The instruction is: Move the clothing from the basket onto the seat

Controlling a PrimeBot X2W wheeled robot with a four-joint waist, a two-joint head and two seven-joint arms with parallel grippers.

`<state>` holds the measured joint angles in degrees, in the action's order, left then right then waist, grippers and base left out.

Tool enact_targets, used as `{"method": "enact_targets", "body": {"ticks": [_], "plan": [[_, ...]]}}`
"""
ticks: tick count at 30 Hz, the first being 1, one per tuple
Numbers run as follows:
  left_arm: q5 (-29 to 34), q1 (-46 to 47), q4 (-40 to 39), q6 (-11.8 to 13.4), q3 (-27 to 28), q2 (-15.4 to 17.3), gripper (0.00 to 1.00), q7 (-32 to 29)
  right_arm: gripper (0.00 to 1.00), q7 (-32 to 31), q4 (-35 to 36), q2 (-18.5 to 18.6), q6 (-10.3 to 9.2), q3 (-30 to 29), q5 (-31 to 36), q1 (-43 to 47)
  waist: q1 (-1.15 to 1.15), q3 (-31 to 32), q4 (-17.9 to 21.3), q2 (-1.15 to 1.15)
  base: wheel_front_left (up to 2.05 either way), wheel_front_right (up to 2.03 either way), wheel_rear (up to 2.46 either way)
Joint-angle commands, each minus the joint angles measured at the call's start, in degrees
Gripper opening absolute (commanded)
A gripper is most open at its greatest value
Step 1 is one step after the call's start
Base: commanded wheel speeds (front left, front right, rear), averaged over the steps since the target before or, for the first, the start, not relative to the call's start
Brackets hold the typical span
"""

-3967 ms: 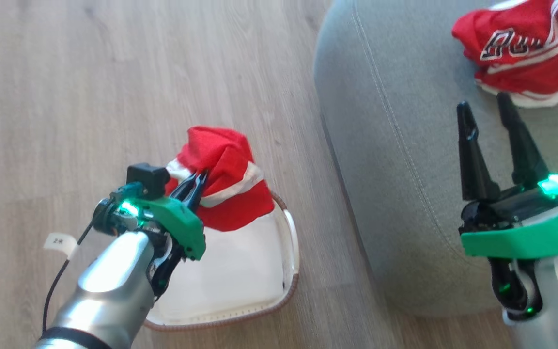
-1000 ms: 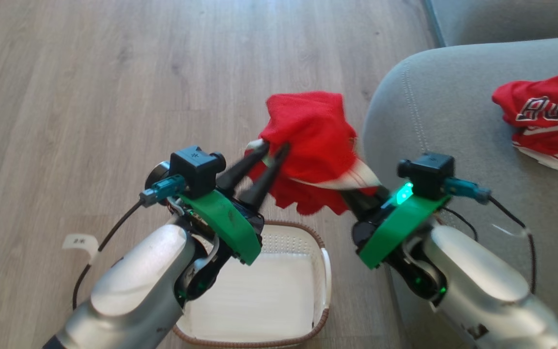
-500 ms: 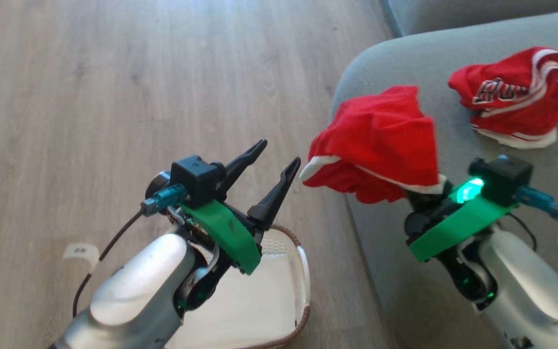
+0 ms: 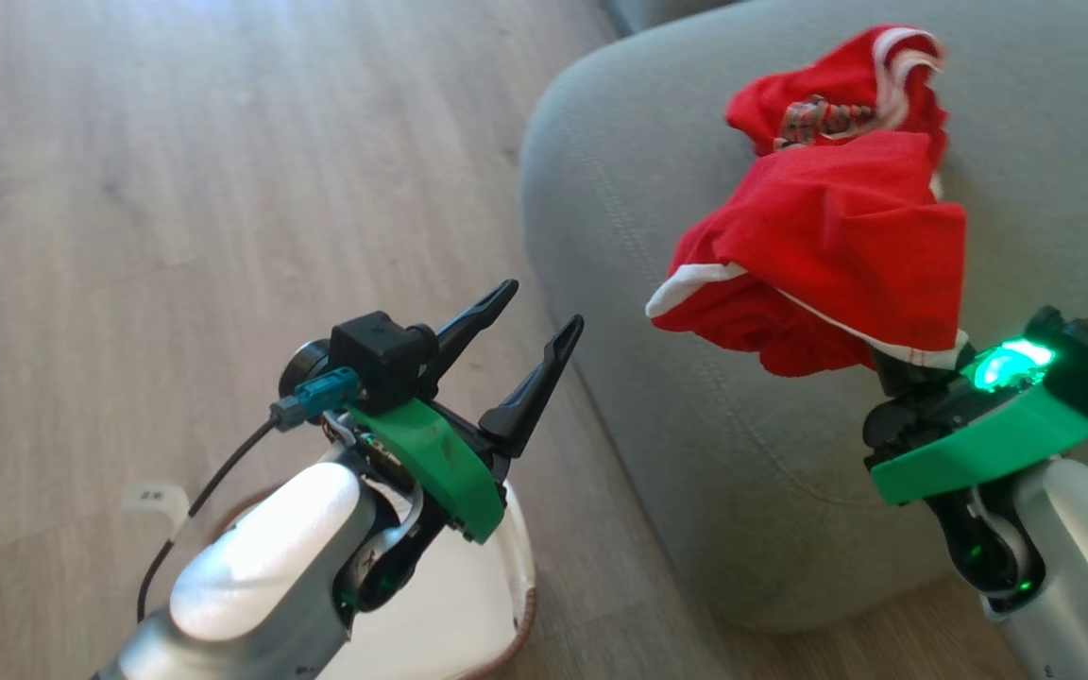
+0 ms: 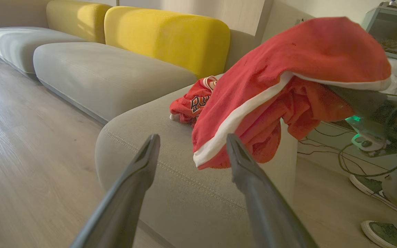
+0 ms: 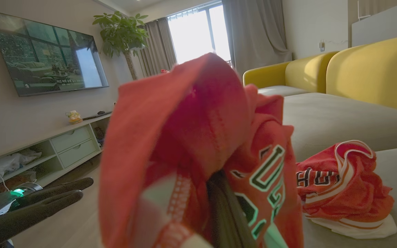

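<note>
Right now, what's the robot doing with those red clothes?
The right gripper is shut on a red garment, holding it up over the sofa cushion, where a second red garment lies. The left gripper is open and empty, above the basket on the floor.

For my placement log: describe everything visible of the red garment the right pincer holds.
The red garment is thin, crumpled fabric with white trim along one edge and outlined lettering seen from the right wrist. It is bunched over the shut right pincer, hanging draped above the grey-green seat, near a second garment lying there.
</note>
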<state>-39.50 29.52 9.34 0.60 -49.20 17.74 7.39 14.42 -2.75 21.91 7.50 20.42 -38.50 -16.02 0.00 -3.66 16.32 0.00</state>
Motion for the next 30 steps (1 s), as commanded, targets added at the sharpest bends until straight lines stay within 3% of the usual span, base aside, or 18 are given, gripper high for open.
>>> {"method": "enact_targets", "body": {"ticks": [1,12,22,30], "plan": [[0.36,2.66,-2.0,0.39,2.45,1.38,1.0,0.68,0.0,0.54,2.58,0.74,-0.01,-0.39,0.52,-0.13,0.0,-0.88,2.35,0.0,0.0,0.0,0.0],[0.63,3.42,-1.48,0.29,2.05,1.45,1.0,0.98,0.0,0.44,6.5,-0.11,-0.01,-4.64,1.7,3.28,0.0,-2.63,7.51,0.0,0.0,0.0,0.0],[0.9,4.17,-1.37,0.21,1.42,1.36,1.0,0.83,0.0,0.46,8.32,-0.87,-0.01,-7.15,2.35,5.31,0.0,-3.89,9.39,0.0,0.0,0.0,0.0],[1.49,6.09,-1.97,-0.16,0.84,1.65,1.0,-0.15,0.0,-1.32,5.73,2.91,-0.01,-7.46,-0.17,-2.23,0.0,-7.64,8.26,0.0,0.0,0.0,0.0]]}}
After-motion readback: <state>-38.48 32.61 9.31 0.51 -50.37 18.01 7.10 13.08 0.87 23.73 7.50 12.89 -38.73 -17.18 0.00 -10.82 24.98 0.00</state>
